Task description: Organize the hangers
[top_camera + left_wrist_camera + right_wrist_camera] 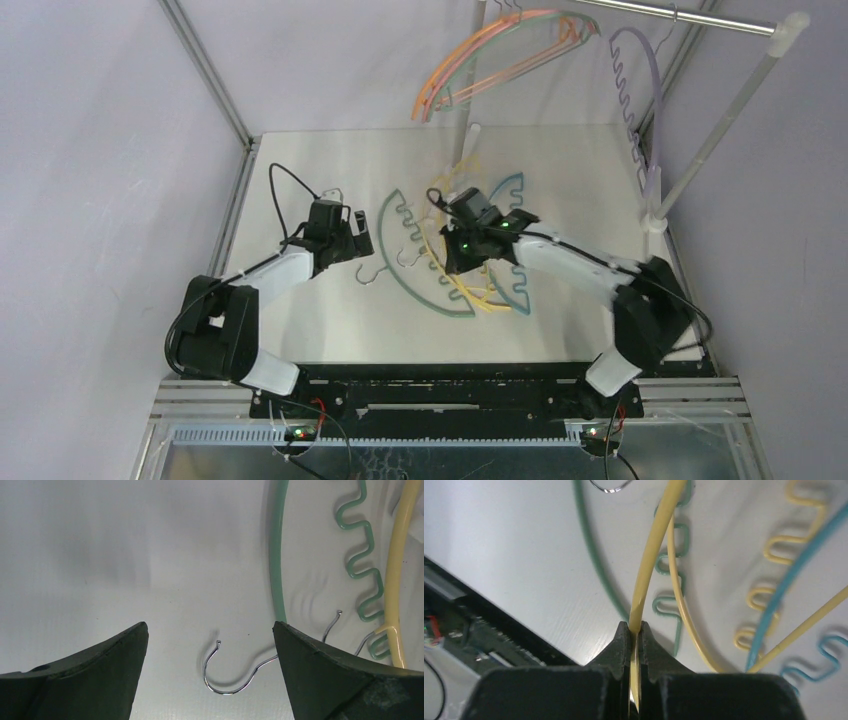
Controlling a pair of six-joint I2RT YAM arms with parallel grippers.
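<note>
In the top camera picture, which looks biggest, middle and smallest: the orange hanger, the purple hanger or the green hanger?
1. orange hanger and purple hanger: about alike, so no ranking; both hang nearer the camera.
2. green hanger: looks smallest, but lies farther away.

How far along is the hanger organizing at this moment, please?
Done: the orange hanger, pink hanger and purple hanger hang on the rod. In hand: the right tool is shut on a yellow hanger; the left tool is open over a metal hook beside the green hanger. Left: the green hanger, blue hanger and another yellow one lie on the table.
</note>
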